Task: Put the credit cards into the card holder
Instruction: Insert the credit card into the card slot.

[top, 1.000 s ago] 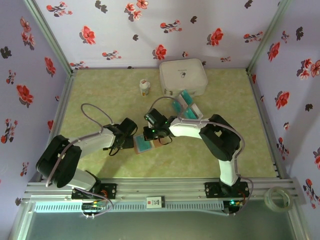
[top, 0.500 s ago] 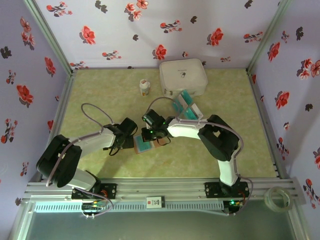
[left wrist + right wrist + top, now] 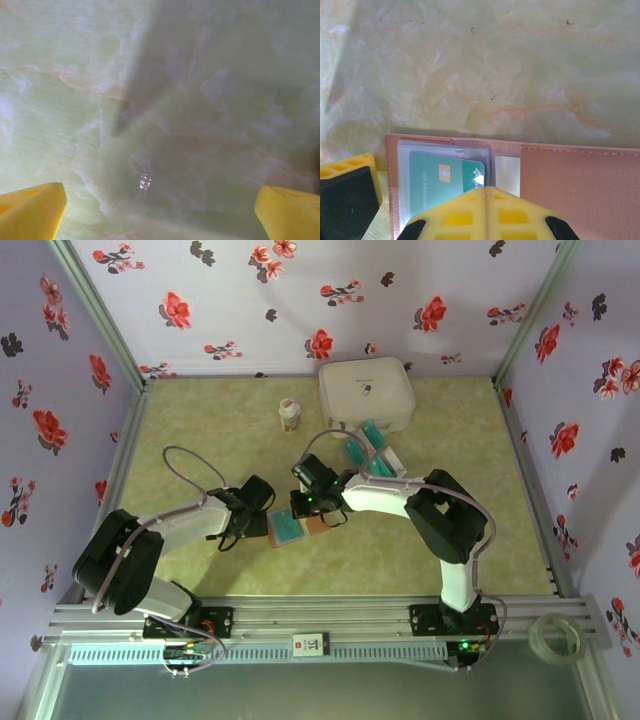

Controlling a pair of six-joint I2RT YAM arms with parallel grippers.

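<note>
1. Shut tight, the right gripper [image 3: 485, 197]: pads pressed flat together, nothing clamped between them, poised at the far edge of the card holder [image 3: 580, 185] and directly over the upper right part of a teal card [image 3: 437, 180].
2. Card holder lying open and flat on the table [image 3: 200, 440], clear sleeves on one side, plain brown flap on the other; teal card chip-up inside a sleeve.
3. Looks like a pushing posture, not a grasp: closed tips forming one blunt point, suited to sliding the card deeper into its sleeve. Actual contact with the card impossible to confirm.
4. Spread to the full and empty, the left gripper [image 3: 255, 510]: low over bare table just beside the holder's left edge, probably placed there to pin the holder against skidding.
5. Other credit cards [image 3: 370, 448] in a loose scatter farther back, just in front of the white case [image 3: 366, 393], apart from the holder; most of the job judged not yet done.
6. Surface: pale green marbled sheet, smooth with a faint sheen, likely slippery under thin cards.
7. Room: lilac walls [image 3: 200, 300] with red and dark flowers on three sides; small bottle [image 3: 289, 416] toward the back; roll of tape [image 3: 558, 635] at the near right corner.
</note>
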